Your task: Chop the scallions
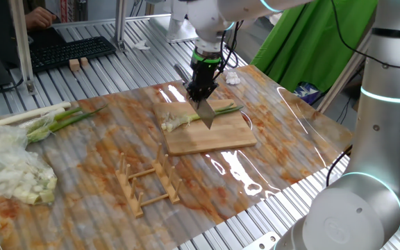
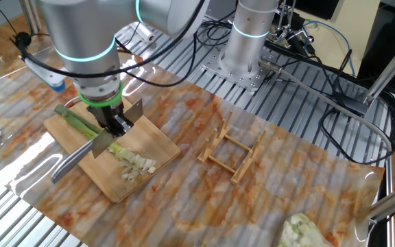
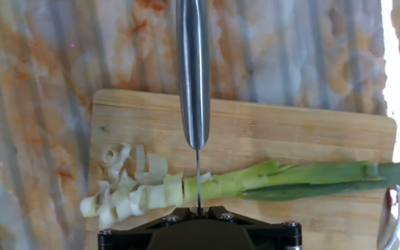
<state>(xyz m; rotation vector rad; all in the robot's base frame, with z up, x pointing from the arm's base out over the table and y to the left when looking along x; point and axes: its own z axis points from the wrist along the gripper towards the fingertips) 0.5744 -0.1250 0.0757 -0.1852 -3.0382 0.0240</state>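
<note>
Wooden and pale, the cutting board [image 1: 210, 135] lies near the middle of the counter [image 1: 103, 173], which is covered in a glossy orange-streaked sheet. In one fixed view the scallions [image 1: 193, 118] lie across the board's far half, white end to the left, green leaves to the right. The end effector [image 1: 202, 89] points straight down over the board, clenched on the blade of a knife [image 1: 205, 114] held over the stalk. Left of the board lies a thicker bundle of whole stalks [image 1: 44, 119], and nearer the camera a pale heap in clear plastic [image 1: 12, 170]. A wooden rack [image 1: 148, 184] lies in front of the board.

In the other fixed view the end effector [image 2: 115, 122] grips the knife [image 2: 91, 147] above the board [image 2: 115, 161]; the blade crosses the scallions [image 2: 125, 156], with green stalk behind it and cut white pieces in front. The rack [image 2: 232, 154] lies to the right of the board.

In the hand view the knife [image 3: 194, 76] runs down the middle, its edge over the scallions [image 3: 255, 180] lying crosswise on the board [image 3: 290, 132]. Short white and pale-green slices sit left of the blade, the uncut green length to its right.
</note>
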